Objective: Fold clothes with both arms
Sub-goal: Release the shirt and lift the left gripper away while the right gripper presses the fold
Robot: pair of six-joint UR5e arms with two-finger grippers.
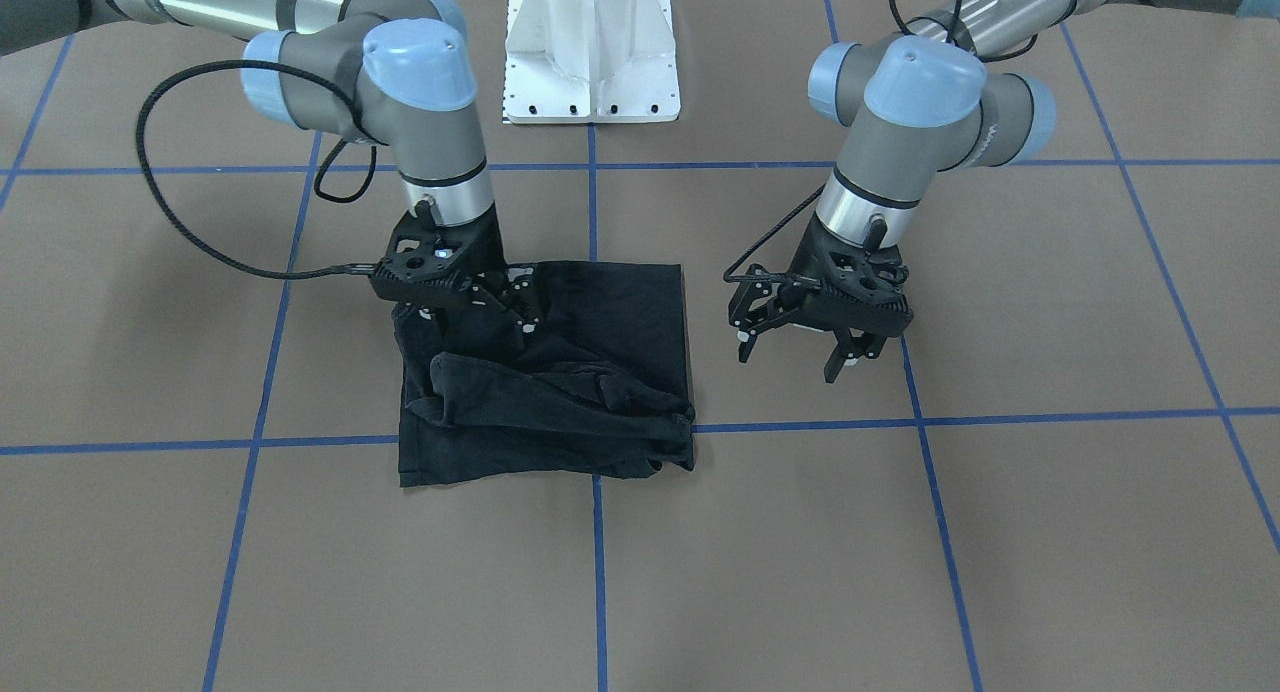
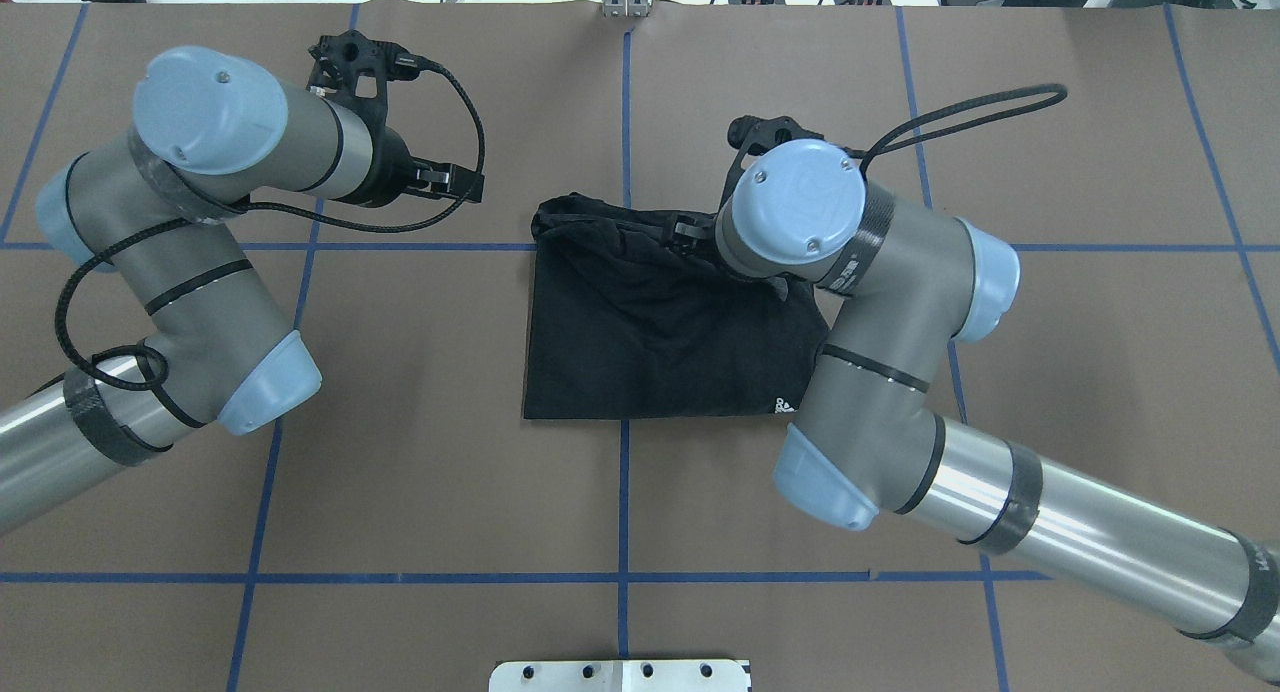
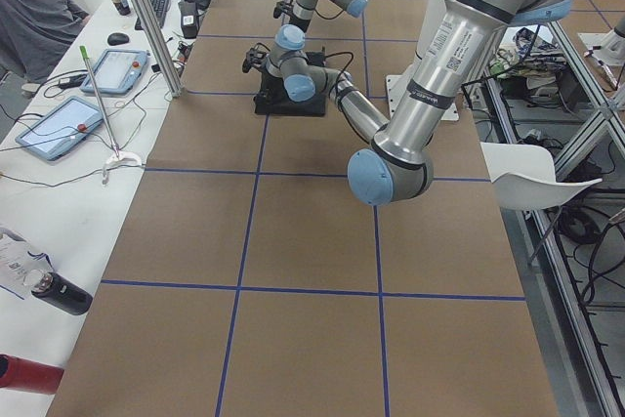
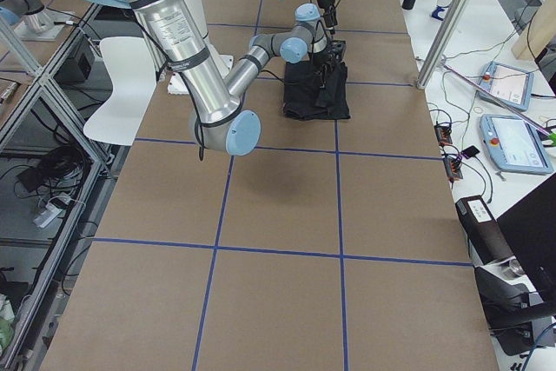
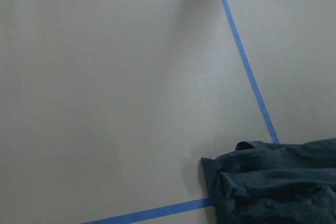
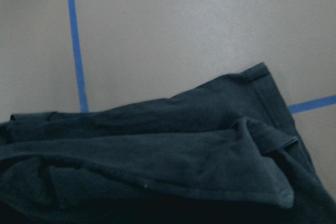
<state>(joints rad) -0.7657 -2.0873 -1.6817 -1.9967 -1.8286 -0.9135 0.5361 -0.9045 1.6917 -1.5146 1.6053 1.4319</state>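
While the shirt point(image 1: 610, 322) lay folded into a rough black rectangle near the middle of the table point(image 1: 1000, 532), with a rumpled roll of cloth across the half farther from the robot, the right gripper point(image 1: 478, 320) stood well above it, jaws seemingly spread and no cloth visibly clasped. The left gripper point(image 1: 795, 357) hung high above bare table on the shirt's opposite side, apart from it, jaws wide and holding nothing. A blue tape line point(image 1: 1050, 415) ran under the shirt's rumpled part.
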